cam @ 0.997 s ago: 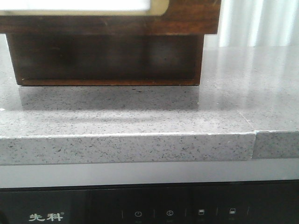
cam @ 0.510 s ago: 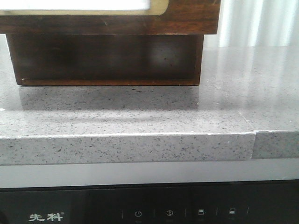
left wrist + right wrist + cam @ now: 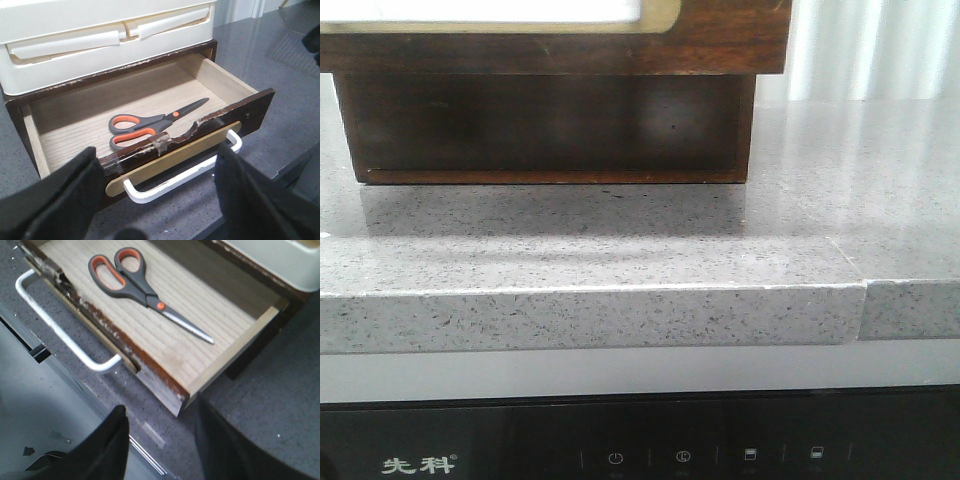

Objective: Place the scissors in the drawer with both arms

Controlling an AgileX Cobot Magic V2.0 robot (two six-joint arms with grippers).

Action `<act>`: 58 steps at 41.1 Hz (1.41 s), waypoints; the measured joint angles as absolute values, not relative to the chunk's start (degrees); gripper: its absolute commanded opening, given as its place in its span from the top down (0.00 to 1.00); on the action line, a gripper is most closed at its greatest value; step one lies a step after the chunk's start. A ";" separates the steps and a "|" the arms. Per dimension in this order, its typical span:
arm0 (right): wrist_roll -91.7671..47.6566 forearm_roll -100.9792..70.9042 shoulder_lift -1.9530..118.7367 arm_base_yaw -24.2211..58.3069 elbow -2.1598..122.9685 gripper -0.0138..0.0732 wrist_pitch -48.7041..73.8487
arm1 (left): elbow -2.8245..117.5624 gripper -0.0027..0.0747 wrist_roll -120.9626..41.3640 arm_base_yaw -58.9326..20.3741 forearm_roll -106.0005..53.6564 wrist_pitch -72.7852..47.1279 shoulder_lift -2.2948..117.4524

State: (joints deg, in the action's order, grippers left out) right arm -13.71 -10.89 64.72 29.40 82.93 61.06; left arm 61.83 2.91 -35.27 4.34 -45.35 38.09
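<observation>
Scissors (image 3: 150, 127) lying flat inside open drawer (image 3: 200, 142), on pale wood-grain floor, blades closed, orange-lined loops toward chipped front edge. Confirmed likewise in right wrist view: scissors (image 3: 140, 287) resting clear of drawer walls, touching neither gripper. White Chinese characters 先科 (image 3: 419, 466) legible on black appliance panel (image 3: 720, 445) below countertop (image 3: 620, 250), front view only; row of small icons beside them too small to read. Front view showing only drawer underside and front (image 3: 550, 110), contents hidden, no arms visible. Wrist views alone showing whole white bar handle (image 3: 180, 175) on tan strip, and cream plastic unit (image 3: 100, 35) stacked above. Left gripper (image 3: 155, 200) spread wide, fingers flanking handle, holding nothing. Right gripper (image 3: 160, 445) parted, empty, above countertop just outside drawer corner.
</observation>
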 measured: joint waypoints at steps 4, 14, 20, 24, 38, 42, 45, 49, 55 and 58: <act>-13.51 -10.89 59.04 29.40 77.68 0.45 60.58 | 61.83 0.37 2.91 -35.27 4.34 -45.62 38.09; -12.14 -10.77 47.11 29.40 66.60 0.45 59.97 | 61.83 0.37 2.91 -35.27 4.34 -45.64 38.09; -8.92 -9.38 41.35 29.40 61.98 0.45 58.82 | 61.83 0.37 2.91 -35.27 4.34 -45.73 38.09; -7.82 -8.17 39.05 29.40 60.48 0.45 57.63 | 61.83 0.37 2.91 -35.27 4.34 -45.77 38.09; -7.41 -7.64 38.54 29.40 59.94 0.74 57.21 | 61.83 0.76 2.91 -35.27 4.34 -46.39 38.09; -7.41 -7.64 38.54 29.40 59.94 0.85 57.12 | 61.83 0.90 2.91 -35.27 4.34 -46.39 38.09; -7.41 -7.64 38.54 29.40 59.94 0.92 57.12 | 61.83 0.99 2.91 -35.27 4.34 -46.39 38.09; -7.41 -7.64 38.54 29.40 59.94 0.92 57.12 | 61.83 0.99 2.91 -35.27 4.34 -46.43 38.09; -7.41 -7.64 38.54 29.40 59.94 0.92 57.12 | 61.83 0.99 2.91 -35.27 4.34 -46.43 38.09; -7.38 -7.64 38.54 29.40 59.94 0.92 57.12 | 61.83 0.99 2.91 -35.27 4.34 -46.43 38.09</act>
State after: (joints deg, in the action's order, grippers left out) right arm -7.38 -7.64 38.54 29.40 59.94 57.12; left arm 61.83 2.91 -35.27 4.34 -46.43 38.09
